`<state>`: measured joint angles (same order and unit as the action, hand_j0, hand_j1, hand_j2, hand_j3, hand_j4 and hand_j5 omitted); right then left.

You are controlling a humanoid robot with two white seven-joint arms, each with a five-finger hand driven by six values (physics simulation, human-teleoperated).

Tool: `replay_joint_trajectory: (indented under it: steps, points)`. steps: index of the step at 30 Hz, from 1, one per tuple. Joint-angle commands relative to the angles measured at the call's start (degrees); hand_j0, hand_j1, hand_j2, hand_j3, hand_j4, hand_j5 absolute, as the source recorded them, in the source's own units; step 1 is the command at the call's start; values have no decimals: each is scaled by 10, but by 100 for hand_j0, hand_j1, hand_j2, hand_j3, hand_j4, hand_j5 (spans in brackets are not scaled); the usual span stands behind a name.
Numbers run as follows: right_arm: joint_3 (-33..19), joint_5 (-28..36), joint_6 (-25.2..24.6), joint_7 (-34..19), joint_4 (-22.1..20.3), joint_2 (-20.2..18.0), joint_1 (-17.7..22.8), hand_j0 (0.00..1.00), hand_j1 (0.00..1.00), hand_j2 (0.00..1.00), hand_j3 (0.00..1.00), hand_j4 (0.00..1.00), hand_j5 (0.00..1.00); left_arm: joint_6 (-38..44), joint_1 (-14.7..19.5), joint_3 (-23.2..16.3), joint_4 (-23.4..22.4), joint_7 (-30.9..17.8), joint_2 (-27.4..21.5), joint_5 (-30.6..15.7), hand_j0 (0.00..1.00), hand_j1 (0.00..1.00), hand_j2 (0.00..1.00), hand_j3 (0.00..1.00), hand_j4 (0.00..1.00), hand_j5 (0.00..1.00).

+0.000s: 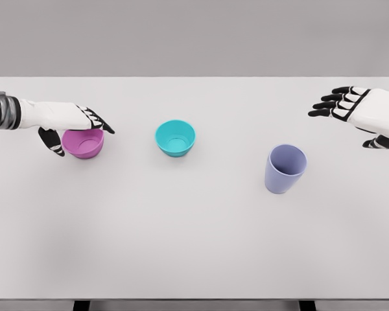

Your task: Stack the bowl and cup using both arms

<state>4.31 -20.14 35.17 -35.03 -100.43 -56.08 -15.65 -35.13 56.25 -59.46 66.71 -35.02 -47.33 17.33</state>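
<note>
Head view shows three vessels standing upright and separate on the white counter (194,246); no stacking has been completed.

Object positions:
- A magenta bowl (83,143) sits at the left side of the counter.
- A teal bowl (176,137) sits near the centre, well apart from the magenta bowl.
- A lavender cup (285,168) stands to the right and nearer the camera, well apart from both bowls.
- Each vessel appears empty; nothing is nested in anything else.

Left arm: the left robot hand (71,129) is at the magenta bowl. The fingers reach over the far rim, and the thumb comes down beside the bowl's left wall, so the hand brackets the bowl. Whether the digits are actually pressing on the rim cannot be determined from this view. The bowl appears to rest on the counter, not lifted.

Right arm: the right robot hand (350,109) hovers at the far right edge of the counter, fingers spread and relaxed, holding nothing. It is well apart from the lavender cup, which lies nearer the camera and to the hand's left.

Progress assessment: the task is judged to be at its opening stage. The left side is engaging its first object; the right side has not yet approached the cup. Remaining work, as judged from this layout: secure the magenta bowl, grasp the cup with the right robot hand, lift both, and bring them together into one stack. Which vessel serves as the base cannot be told from the pictures.
</note>
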Motion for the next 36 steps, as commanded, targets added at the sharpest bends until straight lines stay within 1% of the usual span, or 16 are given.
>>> replay_joint_trajectory:
  steps: [1,21,24,36]
  points:
    - [0,3,-2,0,0,0,-1,100,100,100,100,100,100,1,0,1,0,0,0,-1,100,100,100,100,100,100]
    - [2,2,-2,0,0,-1,1,100,100,100,100,100,100,1,0,1,-9,0,5,7,100,100,100,100,100,100]
    - [1,2,-2,0,1,-6,-2,100,100,100,100,100,100,1,0,1,-9,0,6,7,100,100,100,100,100,100]
    - [0,2,-2,0,0,-6,-6,100,100,100,100,100,100,1,-1,2,-15,0,12,11,100,100,100,100,100,100]
